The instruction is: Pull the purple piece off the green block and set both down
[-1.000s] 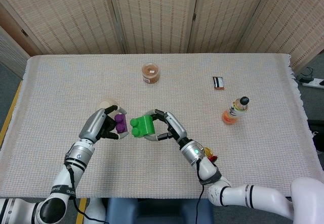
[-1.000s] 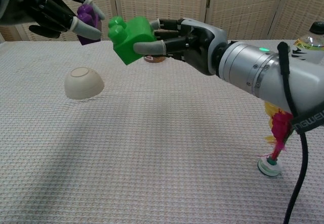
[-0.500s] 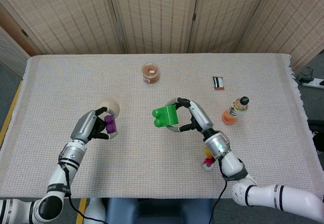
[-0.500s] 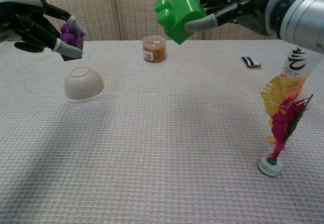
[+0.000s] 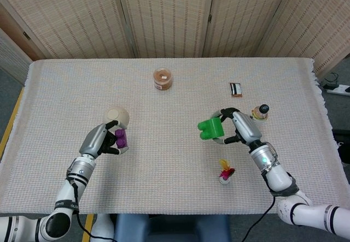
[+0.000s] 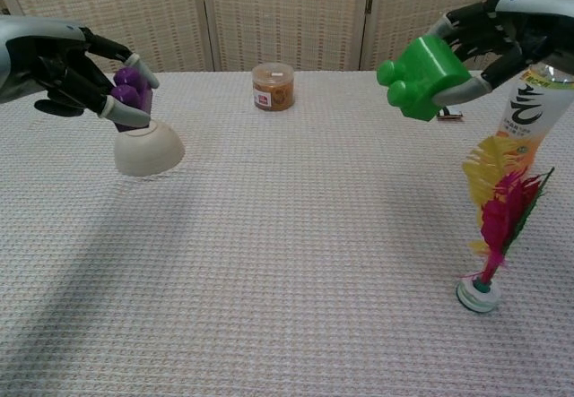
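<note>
My left hand (image 5: 103, 141) holds the purple piece (image 5: 121, 138); my right hand (image 5: 242, 128), gripping the green block (image 5: 210, 129), has swung further right.

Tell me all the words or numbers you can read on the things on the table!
Bottle: dark characters on its white label, too blurred to read.
Round jar: a small red and white label, too small to read.
Small dark packet: light markings, too small to read.
Green block, purple piece, upturned bowl and feathered shuttlecock: no writing visible.
So nothing here can actually be read.
</note>
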Action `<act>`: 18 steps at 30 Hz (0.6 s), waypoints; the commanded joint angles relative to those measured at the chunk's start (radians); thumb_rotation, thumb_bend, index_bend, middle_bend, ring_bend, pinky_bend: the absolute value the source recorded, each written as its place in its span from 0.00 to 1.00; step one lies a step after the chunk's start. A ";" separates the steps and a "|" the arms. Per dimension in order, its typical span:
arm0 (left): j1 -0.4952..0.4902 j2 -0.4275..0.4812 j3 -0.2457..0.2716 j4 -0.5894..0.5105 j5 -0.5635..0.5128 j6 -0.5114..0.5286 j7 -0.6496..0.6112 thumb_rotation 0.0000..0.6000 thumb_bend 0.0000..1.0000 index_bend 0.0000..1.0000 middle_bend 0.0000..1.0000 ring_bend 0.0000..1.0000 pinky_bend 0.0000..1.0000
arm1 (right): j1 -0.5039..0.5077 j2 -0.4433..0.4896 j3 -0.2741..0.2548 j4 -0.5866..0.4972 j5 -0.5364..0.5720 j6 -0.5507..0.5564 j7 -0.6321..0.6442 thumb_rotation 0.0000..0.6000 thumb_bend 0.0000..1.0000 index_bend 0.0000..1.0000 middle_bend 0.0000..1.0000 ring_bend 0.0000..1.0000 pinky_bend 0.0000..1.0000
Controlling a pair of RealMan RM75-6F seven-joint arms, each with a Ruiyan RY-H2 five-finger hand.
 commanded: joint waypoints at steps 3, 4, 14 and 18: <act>0.023 -0.039 0.034 0.059 0.053 -0.009 -0.016 1.00 0.25 0.68 1.00 1.00 1.00 | -0.029 -0.026 -0.059 0.100 -0.094 0.041 0.002 1.00 0.24 0.74 0.40 0.39 0.15; 0.028 -0.048 0.040 0.075 0.061 -0.016 -0.022 1.00 0.25 0.68 1.00 1.00 1.00 | -0.031 -0.038 -0.069 0.125 -0.107 0.047 0.001 1.00 0.24 0.74 0.40 0.39 0.15; 0.043 -0.131 0.072 0.214 0.118 -0.039 -0.022 1.00 0.25 0.68 1.00 1.00 1.00 | -0.031 -0.111 -0.116 0.262 -0.152 0.042 0.000 1.00 0.24 0.74 0.40 0.39 0.15; 0.053 -0.162 0.078 0.277 0.126 -0.066 -0.042 1.00 0.25 0.68 1.00 1.00 1.00 | -0.026 -0.139 -0.124 0.304 -0.149 0.030 -0.012 1.00 0.24 0.74 0.40 0.39 0.15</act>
